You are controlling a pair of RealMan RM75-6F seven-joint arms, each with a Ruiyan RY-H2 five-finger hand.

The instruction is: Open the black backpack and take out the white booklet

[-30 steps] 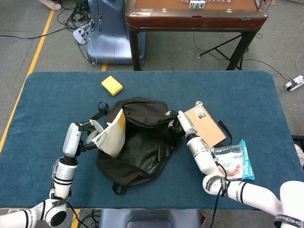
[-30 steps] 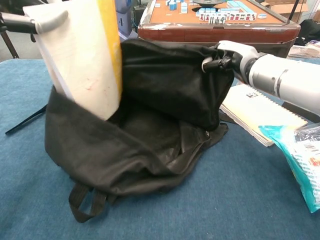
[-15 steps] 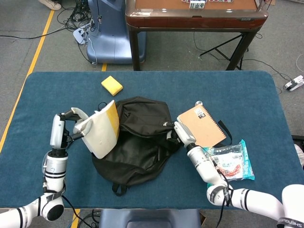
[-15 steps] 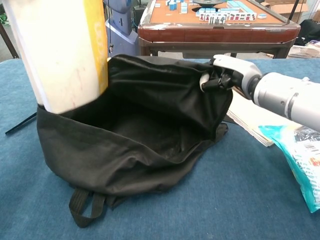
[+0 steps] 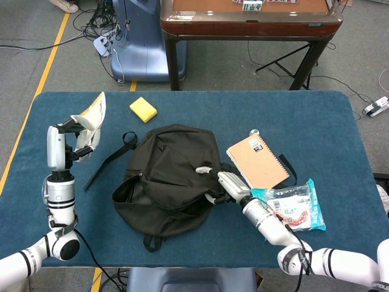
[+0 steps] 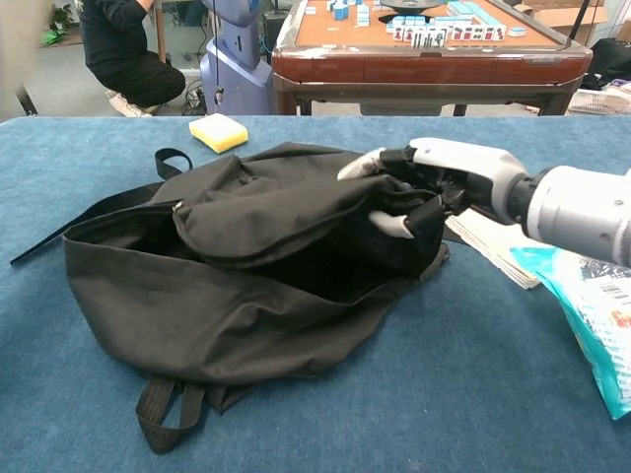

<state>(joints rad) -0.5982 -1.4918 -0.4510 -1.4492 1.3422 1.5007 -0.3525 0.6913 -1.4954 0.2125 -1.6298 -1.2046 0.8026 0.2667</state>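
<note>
The black backpack point(image 5: 167, 179) lies slumped on the blue table point(image 5: 316, 115), its opening point(image 6: 296, 276) gaping toward the front. My left hand point(image 5: 74, 139) is raised at the far left, well clear of the bag, and grips the white booklet point(image 5: 95, 112), which has a yellow edge. My right hand point(image 5: 220, 182) lies against the bag's right side with its fingers point(image 6: 363, 165) spread apart over the top flap point(image 6: 266, 202); it grips nothing. In the chest view the left hand is out of frame.
A yellow sponge point(image 5: 143, 109) sits behind the bag. A brown spiral notebook point(image 5: 258, 161) and a teal packet point(image 5: 299, 208) lie to the right. A loose strap point(image 5: 109, 158) trails left of the bag. A wooden table point(image 5: 249, 24) stands beyond.
My left hand has lifted the booklet out of the backpack and carried it up and to the left. My right hand has released the bag's rim, and the bag has collapsed flat.
</note>
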